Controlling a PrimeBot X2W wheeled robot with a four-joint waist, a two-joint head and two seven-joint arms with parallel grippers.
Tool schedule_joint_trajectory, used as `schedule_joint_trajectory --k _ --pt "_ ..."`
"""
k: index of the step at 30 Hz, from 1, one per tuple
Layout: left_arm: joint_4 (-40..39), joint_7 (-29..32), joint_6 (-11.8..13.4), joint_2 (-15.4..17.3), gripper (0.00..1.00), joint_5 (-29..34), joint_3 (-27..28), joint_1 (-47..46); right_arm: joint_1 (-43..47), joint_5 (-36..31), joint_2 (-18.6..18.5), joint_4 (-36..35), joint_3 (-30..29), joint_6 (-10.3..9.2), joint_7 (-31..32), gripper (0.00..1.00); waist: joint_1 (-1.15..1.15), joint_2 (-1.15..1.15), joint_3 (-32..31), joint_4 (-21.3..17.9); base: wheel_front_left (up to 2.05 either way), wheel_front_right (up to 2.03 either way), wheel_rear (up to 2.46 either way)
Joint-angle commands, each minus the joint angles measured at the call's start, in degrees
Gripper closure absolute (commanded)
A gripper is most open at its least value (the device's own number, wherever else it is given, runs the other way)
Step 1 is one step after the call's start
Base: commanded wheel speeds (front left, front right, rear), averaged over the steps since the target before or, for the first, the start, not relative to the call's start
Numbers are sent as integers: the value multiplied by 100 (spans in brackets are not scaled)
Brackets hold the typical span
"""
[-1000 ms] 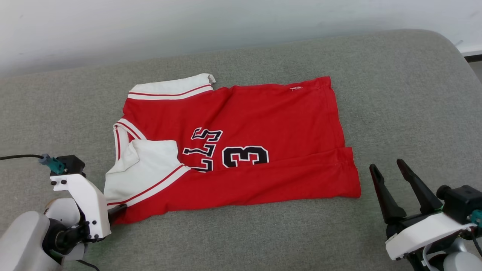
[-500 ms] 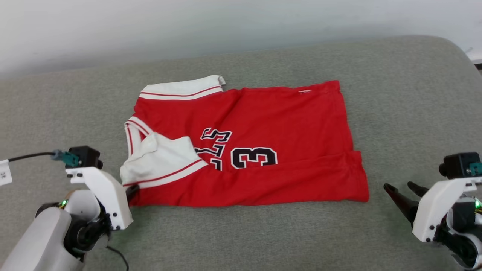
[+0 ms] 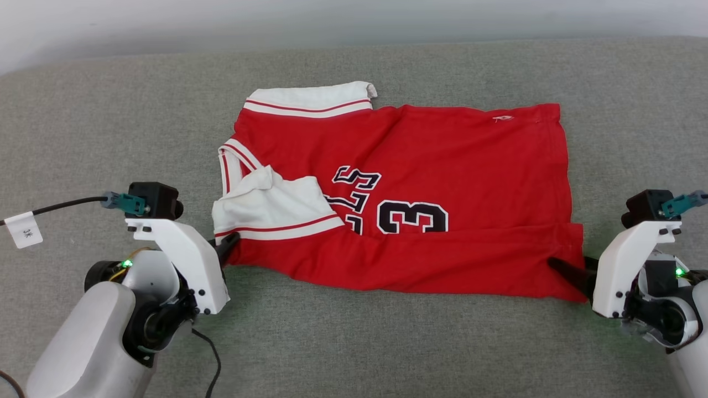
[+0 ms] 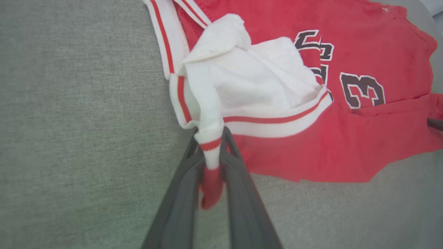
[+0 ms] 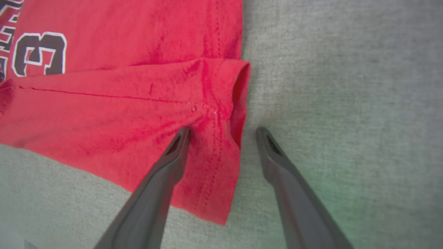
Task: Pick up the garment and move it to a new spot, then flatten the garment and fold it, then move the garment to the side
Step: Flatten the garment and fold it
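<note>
The garment (image 3: 420, 166), a red jersey with white striped sleeves and a black "3", lies spread on the grey cushion. At its near left corner my left gripper (image 3: 229, 244) is shut on it. In the left wrist view the fingers of that gripper (image 4: 211, 138) pinch a bunched strip of white sleeve trim and red fabric of the garment (image 4: 346, 145). My right gripper (image 3: 564, 270) sits at the near right corner, open. In the right wrist view that gripper (image 5: 223, 133) straddles the hem of the garment (image 5: 121, 103): one finger rests on the red cloth, the other on the cushion.
The grey cushion (image 3: 354, 342) stretches wide on all sides of the jersey. A pale wall (image 3: 166, 22) runs along its far edge. A black cable with a white tag (image 3: 25, 229) trails off to the left from my left wrist.
The head camera has shifted. My left gripper has shut on the garment's near left corner. My right gripper has dropped and moved in to the near right corner, still open.
</note>
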Motion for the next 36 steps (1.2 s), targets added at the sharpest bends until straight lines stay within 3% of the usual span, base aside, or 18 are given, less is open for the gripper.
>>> schedule_joint_trajectory --k 1,2,3,12,20,27,36 --pt "-17 -39 4 -54 100 -23 -8 -35 69 95 120 200 109 -2 98 27 -1 0 37 40 0 0 0" --pt "-15 -54 -21 -79 100 -80 14 -13 52 129 174 265 159 -2 127 67 -1 0 42 43 0 0 0" --pt "-2 -54 -29 -91 100 -116 37 11 33 135 181 300 220 -1 145 100 -1 0 41 42 0 0 0" --pt "114 -199 -23 -112 100 -274 140 277 -123 266 -72 177 452 -1 -36 100 -1 0 -302 -33 0 0 0" --pt "93 -226 60 -68 100 -519 254 861 138 391 -184 -38 831 -1 -165 100 -1 0 -1051 -75 0 0 0" --pt "-297 -245 335 104 100 -648 378 1698 569 451 -265 -131 950 -1 -160 100 -1 0 -1591 -7 0 0 0" --pt "-722 -147 594 249 100 -822 439 2584 1155 515 -362 -183 733 -2 10 100 -1 0 -1760 103 0 0 0"
